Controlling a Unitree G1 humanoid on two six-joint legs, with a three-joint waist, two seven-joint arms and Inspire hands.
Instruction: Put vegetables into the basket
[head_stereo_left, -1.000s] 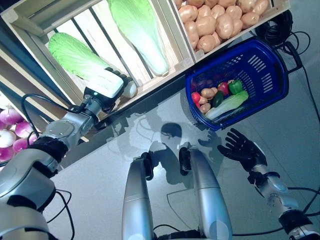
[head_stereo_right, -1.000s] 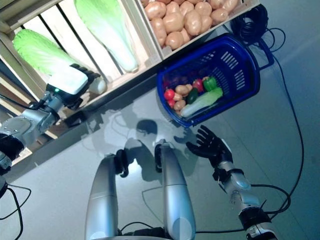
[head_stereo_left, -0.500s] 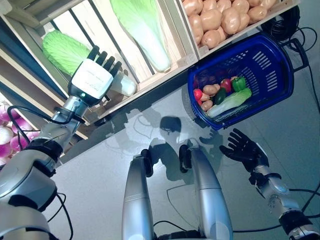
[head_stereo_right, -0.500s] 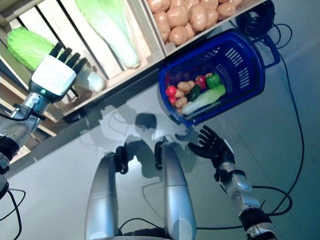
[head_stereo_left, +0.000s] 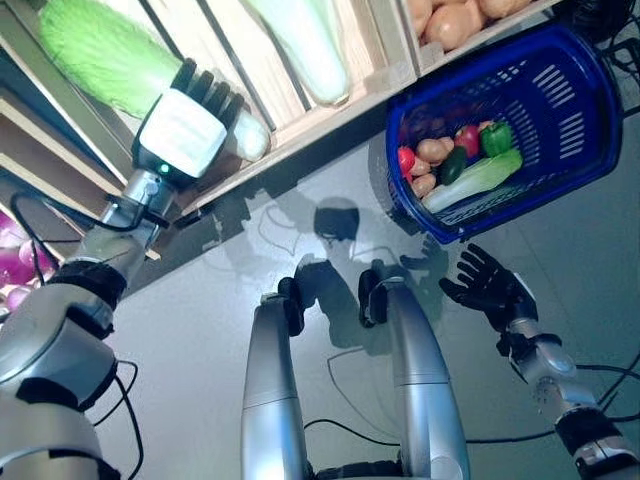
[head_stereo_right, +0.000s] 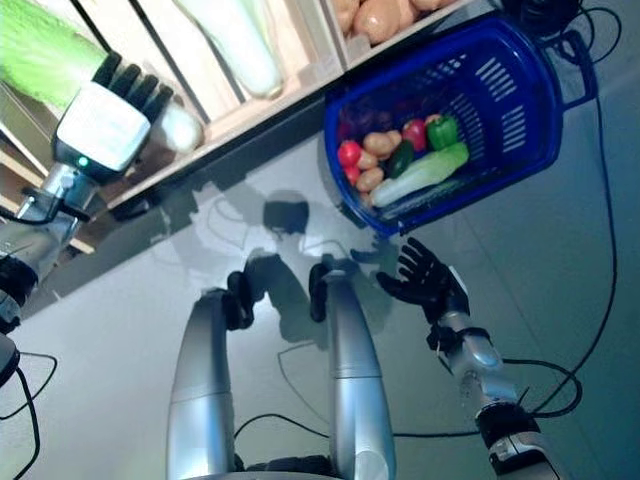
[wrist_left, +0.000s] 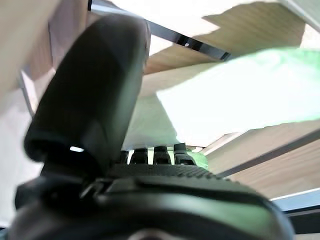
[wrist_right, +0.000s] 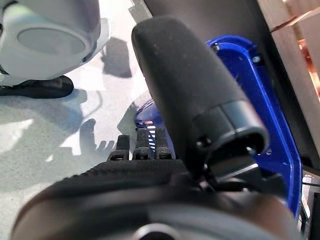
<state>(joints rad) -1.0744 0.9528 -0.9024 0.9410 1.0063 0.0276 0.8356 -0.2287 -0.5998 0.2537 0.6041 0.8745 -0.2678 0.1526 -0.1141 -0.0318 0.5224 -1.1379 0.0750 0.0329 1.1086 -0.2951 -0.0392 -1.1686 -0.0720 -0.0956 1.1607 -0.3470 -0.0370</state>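
Note:
My left hand (head_stereo_left: 182, 128) is open, fingers straight, over the white stalk end of a long green-and-white cabbage (head_stereo_left: 105, 55) lying in a wooden crate of the stand; the cabbage also shows in the left wrist view (wrist_left: 240, 95). The blue plastic basket (head_stereo_left: 560, 95) stands on the floor by the stand. It holds a long pale green vegetable (head_stereo_left: 472, 183), a green pepper (head_stereo_left: 496, 138), red round ones, a dark green one and small potatoes. My right hand (head_stereo_left: 487, 288) is open, fingers spread, just below the basket's near rim (wrist_right: 272, 145).
The wooden stand (head_stereo_left: 350, 95) with slatted crates runs along the left and top. A second long cabbage (head_stereo_left: 305, 45) lies in the same crate. Black cables (head_stereo_left: 600, 15) lie beyond the basket. Grey floor (head_stereo_left: 200, 330) lies between the stand and me.
The camera has shifted, so the whole scene sits higher and closer. My left hand moved a little by the cabbage's stalk end, still with straight fingers over it. The right hand stays by the basket.

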